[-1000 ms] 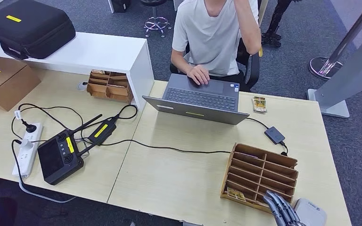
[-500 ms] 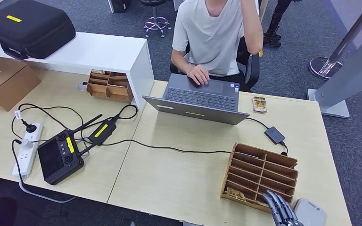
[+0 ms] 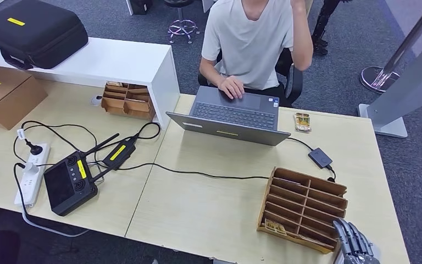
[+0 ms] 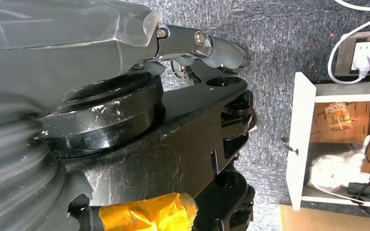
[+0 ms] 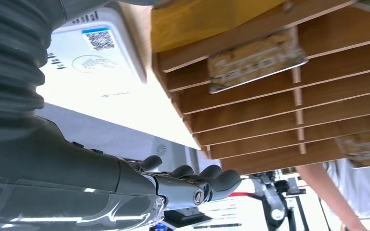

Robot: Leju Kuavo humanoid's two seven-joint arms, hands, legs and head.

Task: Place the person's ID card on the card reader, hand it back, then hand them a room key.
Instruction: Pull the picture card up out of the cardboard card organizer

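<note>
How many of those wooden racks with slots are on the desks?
2. One wooden rack lies on the right desk near the robot's right hand; a smaller one sits on the left desk by the white shelf.

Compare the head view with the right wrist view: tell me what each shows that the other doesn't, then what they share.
Head view alone: the laptop, the person's hand resting on it, the black controller, the power strip.

Right wrist view alone: the printed label on the card reader, and a close look at a card lying in one slot.

Both: the right hand holding nothing, the wooden card rack, and the card reader beside it.
</note>
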